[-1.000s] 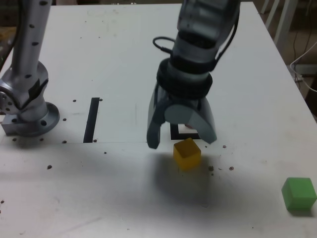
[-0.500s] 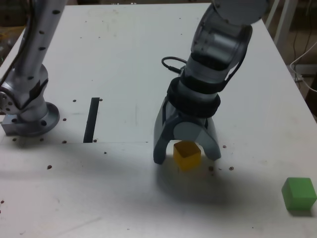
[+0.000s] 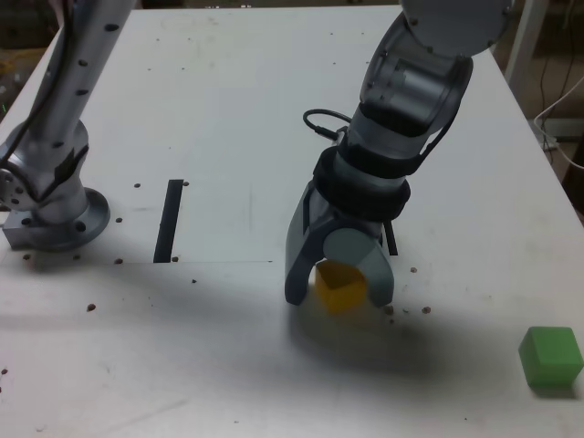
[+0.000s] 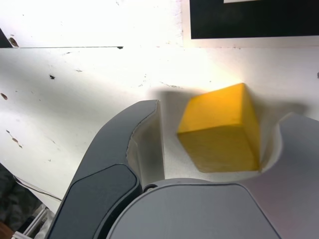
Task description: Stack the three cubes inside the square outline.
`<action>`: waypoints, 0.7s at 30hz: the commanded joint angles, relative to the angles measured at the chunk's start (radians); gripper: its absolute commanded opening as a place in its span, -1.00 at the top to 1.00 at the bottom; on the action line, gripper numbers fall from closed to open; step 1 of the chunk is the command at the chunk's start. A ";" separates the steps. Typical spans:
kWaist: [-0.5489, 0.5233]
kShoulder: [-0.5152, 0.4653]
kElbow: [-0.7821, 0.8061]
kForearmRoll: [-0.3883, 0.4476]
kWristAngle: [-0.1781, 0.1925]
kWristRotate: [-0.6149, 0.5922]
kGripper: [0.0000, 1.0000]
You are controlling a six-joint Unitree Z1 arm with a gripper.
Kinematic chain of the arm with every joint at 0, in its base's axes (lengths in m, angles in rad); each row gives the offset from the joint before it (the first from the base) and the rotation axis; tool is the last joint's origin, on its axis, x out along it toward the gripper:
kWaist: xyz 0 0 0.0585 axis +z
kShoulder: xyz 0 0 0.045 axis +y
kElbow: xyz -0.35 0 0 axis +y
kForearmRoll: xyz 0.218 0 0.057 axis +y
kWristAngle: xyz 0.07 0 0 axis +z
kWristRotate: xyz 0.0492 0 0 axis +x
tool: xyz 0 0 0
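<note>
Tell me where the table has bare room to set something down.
In the exterior view, bare tabletop lies between the black strip and the gripper, along the near edge left of the green cube, and behind the strip. It is crowded around the yellow cube, between the gripper's open jaws.

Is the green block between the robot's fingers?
No, the green block sits on the table away from the gripper.

One matte yellow cube (image 3: 338, 287) here, and one matte green cube (image 3: 551, 357), so two cubes in sight! One straight black strip (image 3: 169, 221) on the white surface, one thick black outline (image 4: 254, 20) partly showing, and one grey jointed robot arm (image 3: 388, 119).
</note>
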State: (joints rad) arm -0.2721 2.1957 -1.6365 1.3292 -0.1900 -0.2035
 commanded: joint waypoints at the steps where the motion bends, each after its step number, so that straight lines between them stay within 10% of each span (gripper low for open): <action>1: 0.002 0.003 -0.003 0.008 0.003 0.005 0.20; 21: 0.002 -0.003 -0.007 0.023 0.006 0.013 0.41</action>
State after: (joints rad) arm -0.2720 2.1955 -1.6413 1.3502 -0.1853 -0.1915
